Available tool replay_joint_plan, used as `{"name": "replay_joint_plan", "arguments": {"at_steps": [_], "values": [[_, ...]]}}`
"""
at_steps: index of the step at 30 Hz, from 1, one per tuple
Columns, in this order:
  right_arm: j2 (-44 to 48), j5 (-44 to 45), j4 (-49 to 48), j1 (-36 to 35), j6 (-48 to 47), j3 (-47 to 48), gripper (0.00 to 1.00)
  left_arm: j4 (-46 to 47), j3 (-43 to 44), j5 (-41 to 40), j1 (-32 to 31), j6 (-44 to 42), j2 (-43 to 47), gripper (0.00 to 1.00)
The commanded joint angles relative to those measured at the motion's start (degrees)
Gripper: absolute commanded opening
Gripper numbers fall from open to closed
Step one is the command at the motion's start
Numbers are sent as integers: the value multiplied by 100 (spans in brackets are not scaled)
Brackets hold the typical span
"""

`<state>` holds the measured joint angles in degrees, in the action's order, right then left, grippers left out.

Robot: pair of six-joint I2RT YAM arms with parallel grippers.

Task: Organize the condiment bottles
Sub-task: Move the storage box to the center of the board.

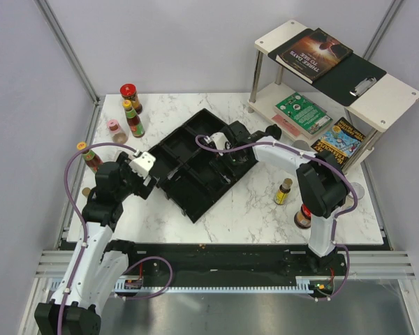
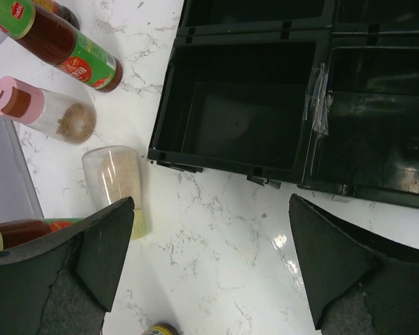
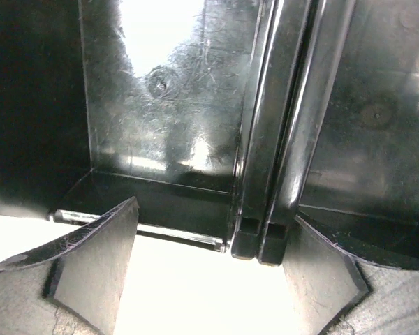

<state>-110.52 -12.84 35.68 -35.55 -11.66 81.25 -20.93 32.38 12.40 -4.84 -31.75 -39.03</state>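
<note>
Right wrist: right gripper [image 3: 213, 209] spread, straddling tray divider [image 3: 265, 139]. Left gripper [image 2: 211, 201] spread, empty, beside bottles [image 2: 115, 178].

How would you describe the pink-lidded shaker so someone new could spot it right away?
Find the black tray in the middle of the marble table, then look toward the table's far left corner. The pink-lidded shaker stands there, short and clear, left of the taller yellow-capped sauce bottle. Nothing else nearby has a pink lid.
</note>
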Motion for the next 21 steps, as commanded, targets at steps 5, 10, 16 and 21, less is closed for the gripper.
{"name": "replay_joint_plan", "arguments": {"at_steps": [5,10,16,21], "values": [[443,-930,386,-286,103,-329,85,142,-30,140,53,178,88,98],[689,-1431,870,-531,-354,-583,86,142,-30,157,53,178,88,98],[1129,-906,1028,-593,-1030,-322,98,150,-39,183,62,186,88,98],[1348,53,1467,-593,-1785,425,98,142,-39,227,89,178,88,98]]}}
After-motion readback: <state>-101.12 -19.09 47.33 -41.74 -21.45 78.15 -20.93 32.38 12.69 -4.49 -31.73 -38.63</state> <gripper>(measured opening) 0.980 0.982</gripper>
